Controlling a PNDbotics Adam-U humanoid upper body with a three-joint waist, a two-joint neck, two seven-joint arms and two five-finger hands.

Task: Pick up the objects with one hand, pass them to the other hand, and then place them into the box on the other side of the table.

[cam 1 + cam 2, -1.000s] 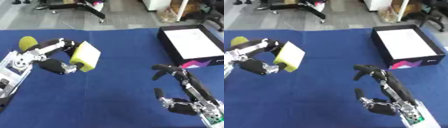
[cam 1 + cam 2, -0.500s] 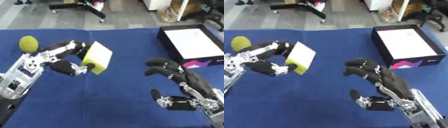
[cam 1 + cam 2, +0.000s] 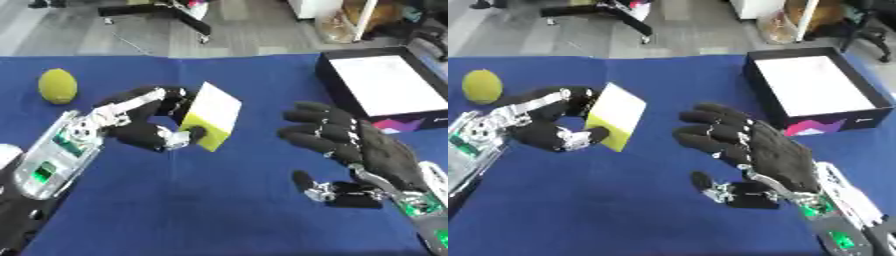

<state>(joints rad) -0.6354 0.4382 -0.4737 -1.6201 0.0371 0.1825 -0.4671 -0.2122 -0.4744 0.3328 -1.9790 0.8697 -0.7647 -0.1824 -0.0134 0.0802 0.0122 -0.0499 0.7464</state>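
Note:
My left hand (image 3: 144, 125) is shut on a yellow block with a white face (image 3: 213, 115), pinched between thumb and fingers and held above the blue table near its middle. My right hand (image 3: 363, 152) hovers open just to the right of the block, palm turned toward it, fingers spread, a short gap away and not touching. A yellow-green ball (image 3: 57, 86) lies on the table at the far left. The black box with a white floor (image 3: 385, 86) stands at the far right and holds nothing.
The blue cloth (image 3: 219, 210) covers the whole table. Beyond its far edge are a grey floor, a chair base (image 3: 162, 10) and other furniture. A small white shape (image 3: 7, 152) shows at the left edge.
My left hand has carried the yellow block rightward toward the middle. My right hand has risen and moved left toward the block, fingers spread. The view itself has shifted slightly.

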